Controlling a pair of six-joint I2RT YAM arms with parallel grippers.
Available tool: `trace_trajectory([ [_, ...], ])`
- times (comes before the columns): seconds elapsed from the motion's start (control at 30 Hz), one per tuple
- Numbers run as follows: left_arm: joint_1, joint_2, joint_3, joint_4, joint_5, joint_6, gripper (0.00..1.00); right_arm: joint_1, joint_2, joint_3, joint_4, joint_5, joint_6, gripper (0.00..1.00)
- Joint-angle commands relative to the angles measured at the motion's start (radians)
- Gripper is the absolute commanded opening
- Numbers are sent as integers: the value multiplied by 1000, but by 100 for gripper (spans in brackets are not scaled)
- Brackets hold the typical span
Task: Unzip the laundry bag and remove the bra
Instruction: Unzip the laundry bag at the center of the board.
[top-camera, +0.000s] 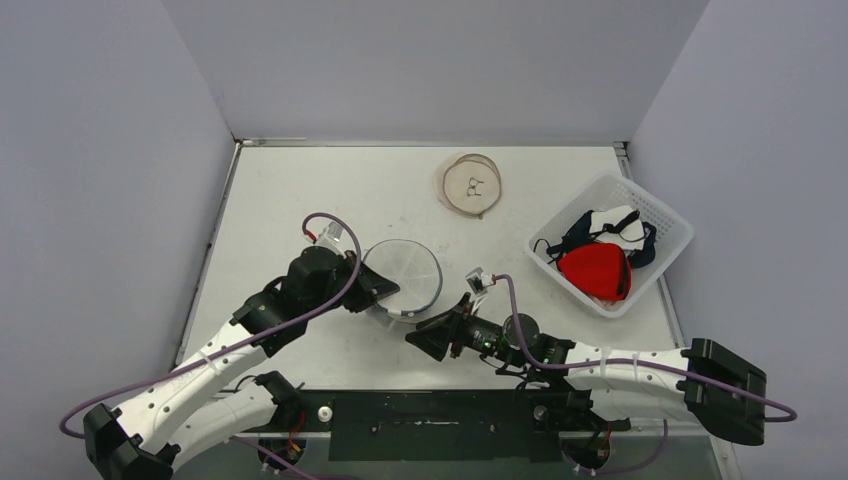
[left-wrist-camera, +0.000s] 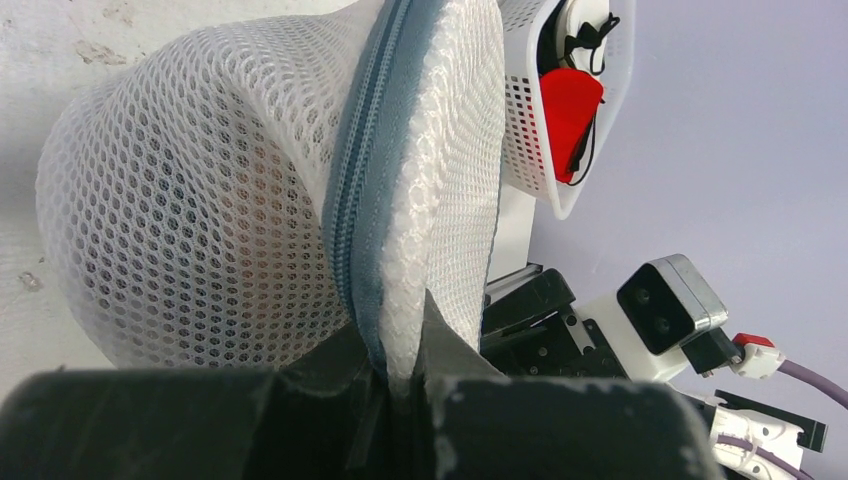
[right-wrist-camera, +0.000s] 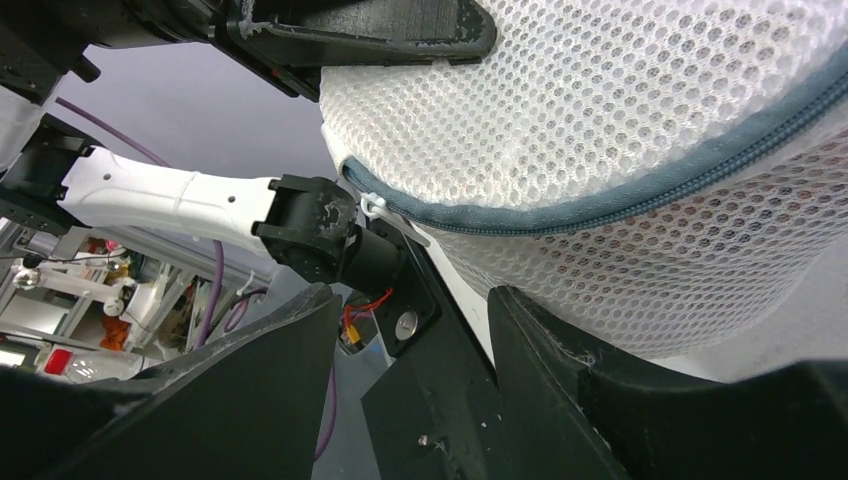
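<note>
Right wrist view: my right end effector (right-wrist-camera: 408, 305) stands wide open and empty. The zip pull (right-wrist-camera: 375, 208) lies just above it, and the zip (right-wrist-camera: 640, 200) runs rightward. My left end effector (left-wrist-camera: 395, 360) is clamped on the bag (top-camera: 402, 278) seam, mid-frame in the top view.

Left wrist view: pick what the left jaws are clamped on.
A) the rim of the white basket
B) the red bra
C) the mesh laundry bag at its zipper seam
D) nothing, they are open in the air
C: the left jaws are shut on the white mesh laundry bag, pinching it right beside its grey zipper, while the basket sits apart behind it.
</note>
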Motion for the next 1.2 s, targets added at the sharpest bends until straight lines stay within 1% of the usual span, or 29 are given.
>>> trace_trajectory([
  [0.0,5,-28,21,85,23,-13,0,6,-2,38,109,36,5,56],
  [0.13,5,-24,15,94,30,-14,0,6,-10,49,98,58,-1,56],
  [0.3,5,-21,6,105,38,-18,0,7,-2,76,72,74,-4,51],
  [0.5,5,-16,1,107,41,-19,0,6,0,96,63,76,-15,50],
  [1.03,5,-16,-4,121,48,-22,0,6,-16,75,49,97,-22,26],
  [1.17,5,-21,-8,120,47,-23,0,6,-16,73,50,101,-22,19],
])
